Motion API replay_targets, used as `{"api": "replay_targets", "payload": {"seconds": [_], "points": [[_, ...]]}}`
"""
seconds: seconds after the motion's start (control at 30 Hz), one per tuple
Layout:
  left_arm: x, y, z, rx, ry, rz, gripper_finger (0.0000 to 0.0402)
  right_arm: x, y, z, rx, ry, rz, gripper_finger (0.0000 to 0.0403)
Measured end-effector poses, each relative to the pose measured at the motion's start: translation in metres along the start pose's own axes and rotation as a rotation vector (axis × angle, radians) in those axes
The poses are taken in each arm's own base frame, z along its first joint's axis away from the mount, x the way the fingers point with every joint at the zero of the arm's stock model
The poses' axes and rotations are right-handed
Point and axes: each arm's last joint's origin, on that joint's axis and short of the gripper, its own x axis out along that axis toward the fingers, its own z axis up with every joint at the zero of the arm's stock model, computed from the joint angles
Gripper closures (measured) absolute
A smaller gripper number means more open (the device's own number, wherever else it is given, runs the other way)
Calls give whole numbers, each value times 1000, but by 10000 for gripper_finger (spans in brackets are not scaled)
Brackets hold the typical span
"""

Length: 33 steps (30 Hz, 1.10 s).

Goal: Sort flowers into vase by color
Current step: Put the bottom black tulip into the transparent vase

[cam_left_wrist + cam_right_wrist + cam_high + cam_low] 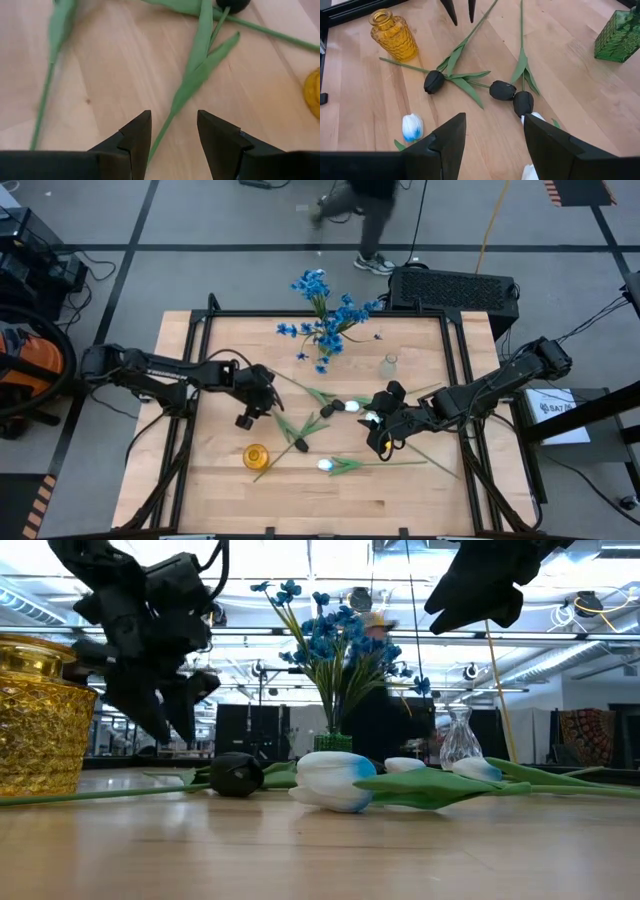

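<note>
Green stem (165, 131) lies between the left gripper's (173, 131) parted fingers, dark tulip (299, 446) in the middle of the table. Risk: a thin stem slipping out on closure. Right gripper (494, 131) open.

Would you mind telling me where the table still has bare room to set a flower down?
The table is bare along its near edge, below the yellow vase and the nearest white tulip. The far left corner, left of the blue flowers, is also free. The middle is crowded: black tulips and stems lie between the left gripper and right gripper.
</note>
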Motion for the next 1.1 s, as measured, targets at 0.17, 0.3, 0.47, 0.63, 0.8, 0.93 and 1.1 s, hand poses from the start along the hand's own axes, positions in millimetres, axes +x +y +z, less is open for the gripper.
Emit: {"api": "replay_targets", "payload": {"seconds": [0.17, 0.3, 0.47, 0.63, 0.8, 0.93, 1.1], "points": [[18, 4, 0, 13, 22, 20, 236, 0, 0, 0, 3, -5, 4, 211], [28, 5, -4, 30, 56, 4, 236, 0, 0, 0, 1, -4, 4, 211], [39, 5, -8, 38, 91, -19, 241, 0, 0, 0, -3, -4, 4, 211], [45, 7, -8, 41, 85, -25, 282, 0, 0, 0, -3, -4, 4, 211], [46, 7, -7, 55, 77, -26, 352, 0, 0, 0, -3, -3, 4, 211], [43, 8, -4, 46, 76, -13, 392, 0, 0, 0, -3, -3, 4, 211], [36, 10, 5, 20, 112, 8, 389, 0, 0, 0, -10, -3, 3, 211]]}}
